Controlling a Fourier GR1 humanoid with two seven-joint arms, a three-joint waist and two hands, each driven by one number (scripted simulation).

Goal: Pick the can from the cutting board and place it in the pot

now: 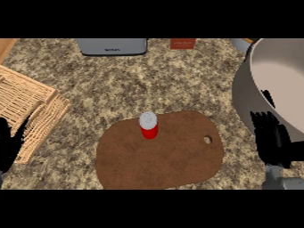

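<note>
So the can [148, 125], red with a pale lid, is standing upright on the brown cutting board [159, 151], near its far edge, well off to the left of the right hand [273, 141] and a bit further out than it. That hand is holding nothing, fingers straight and pointing up, sitting right against the near wall of the big pot [248, 93], which sits just past it and to its right. I'd say the pick hasn't started yet. To do it well, swing the hand left across the board, come in from the side with thumb and fingers spread around the can's body, and close below the lid so it doesn't tip. The left hand [2, 144] just rests open over the wicker basket [22, 102].
</note>
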